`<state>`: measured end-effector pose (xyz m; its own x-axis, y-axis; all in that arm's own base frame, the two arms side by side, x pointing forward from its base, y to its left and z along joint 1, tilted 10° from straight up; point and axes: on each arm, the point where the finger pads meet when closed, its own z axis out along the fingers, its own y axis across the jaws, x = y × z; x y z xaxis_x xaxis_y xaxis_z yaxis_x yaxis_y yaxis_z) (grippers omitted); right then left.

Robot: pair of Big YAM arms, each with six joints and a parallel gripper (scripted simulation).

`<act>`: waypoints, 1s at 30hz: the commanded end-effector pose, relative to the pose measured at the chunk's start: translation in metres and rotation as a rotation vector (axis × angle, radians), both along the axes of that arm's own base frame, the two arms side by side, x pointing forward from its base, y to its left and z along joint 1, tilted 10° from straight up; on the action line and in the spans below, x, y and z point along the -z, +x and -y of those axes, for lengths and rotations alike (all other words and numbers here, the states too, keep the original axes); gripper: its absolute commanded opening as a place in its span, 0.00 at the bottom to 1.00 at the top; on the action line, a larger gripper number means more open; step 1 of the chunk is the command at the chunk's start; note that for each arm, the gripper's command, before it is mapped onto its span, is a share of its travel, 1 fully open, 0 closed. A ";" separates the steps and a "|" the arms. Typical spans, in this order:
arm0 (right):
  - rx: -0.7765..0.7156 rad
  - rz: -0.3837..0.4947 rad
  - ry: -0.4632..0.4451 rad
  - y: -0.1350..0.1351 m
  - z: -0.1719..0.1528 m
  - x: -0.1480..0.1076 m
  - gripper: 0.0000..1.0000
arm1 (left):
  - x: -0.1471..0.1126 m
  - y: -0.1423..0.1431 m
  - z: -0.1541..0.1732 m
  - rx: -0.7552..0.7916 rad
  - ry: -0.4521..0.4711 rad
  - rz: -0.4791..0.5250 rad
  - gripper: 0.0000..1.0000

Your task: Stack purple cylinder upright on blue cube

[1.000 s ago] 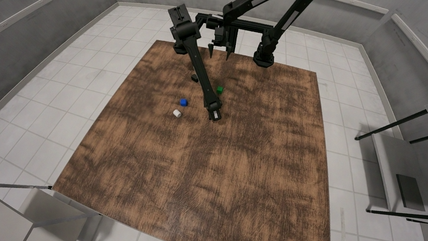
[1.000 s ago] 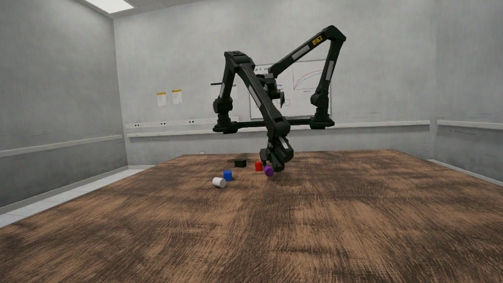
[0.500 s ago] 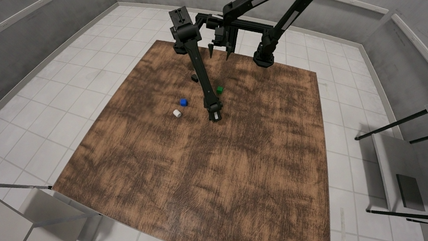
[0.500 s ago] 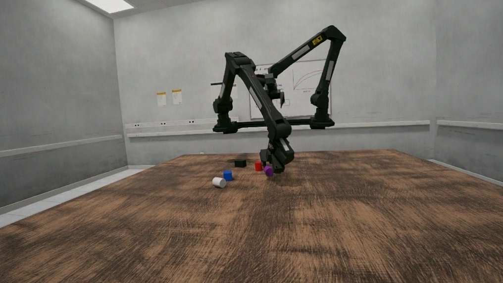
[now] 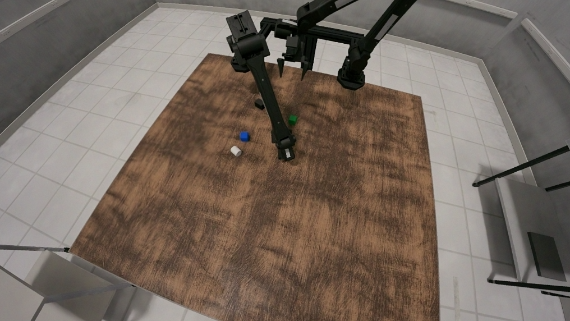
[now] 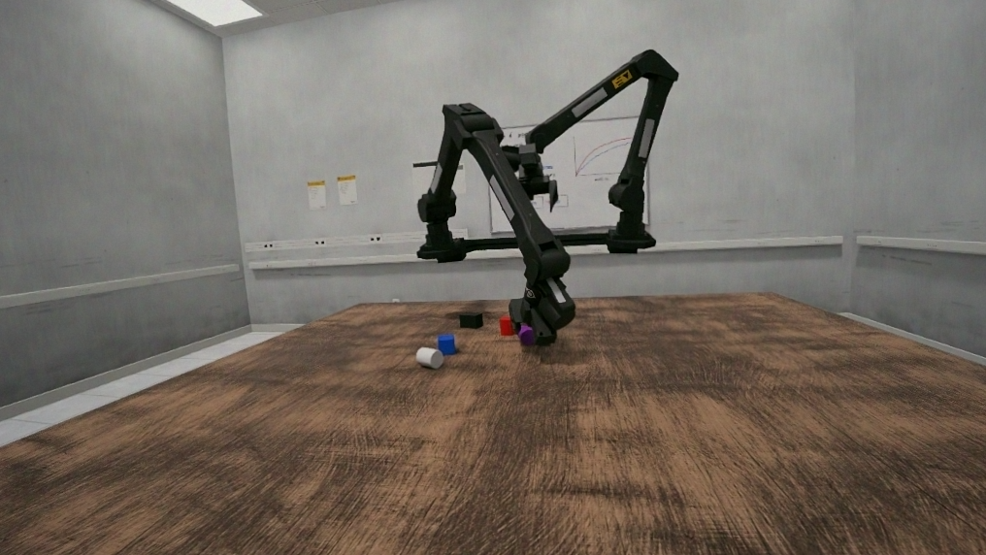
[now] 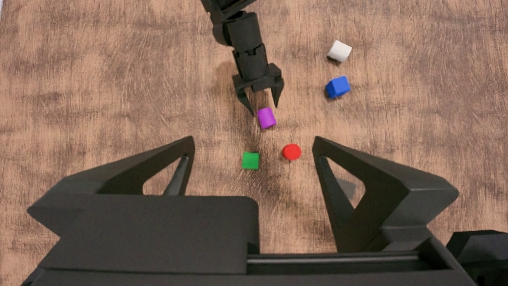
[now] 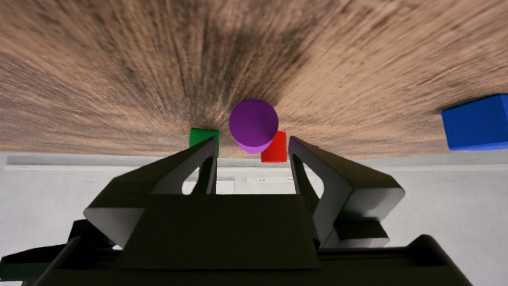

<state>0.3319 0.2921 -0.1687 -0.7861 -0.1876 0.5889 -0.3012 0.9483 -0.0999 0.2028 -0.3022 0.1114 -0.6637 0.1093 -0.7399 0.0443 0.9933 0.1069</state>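
Note:
The purple cylinder (image 7: 266, 118) lies on its side on the wooden table, one round end facing my right gripper (image 7: 264, 111). It also shows in the right wrist view (image 8: 253, 125) and in the exterior view (image 6: 525, 335). My right gripper (image 8: 253, 142) is low at the table and open, its fingertips just short of the cylinder and in line with it, not gripping it. In the top view this gripper (image 5: 286, 156) hides the cylinder. The blue cube (image 5: 244, 136) (image 7: 338, 87) sits to one side, apart from it. My left gripper (image 5: 292, 71) is open and empty, high above the table's far edge.
A white cylinder (image 5: 235, 151) lies on its side close to the blue cube. A red cylinder (image 7: 291, 151) and a green cube (image 7: 250, 160) stand just beyond the purple cylinder. A black cube (image 5: 259, 104) sits farther back.

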 end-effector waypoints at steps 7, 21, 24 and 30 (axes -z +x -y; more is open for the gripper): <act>0.000 -0.019 -0.020 -0.018 0.006 0.027 0.64 | -0.016 0.004 0.015 -0.009 -0.051 0.012 1.00; 0.001 -0.011 -0.013 -0.018 0.006 0.031 0.64 | -0.016 0.004 0.015 -0.009 -0.051 0.012 1.00; 0.000 -0.006 -0.004 -0.013 0.005 0.023 0.64 | -0.016 0.004 0.015 -0.009 -0.051 0.012 1.00; 0.002 -0.014 -0.015 -0.015 0.005 0.031 0.51 | -0.016 0.004 0.015 -0.009 -0.051 0.012 1.00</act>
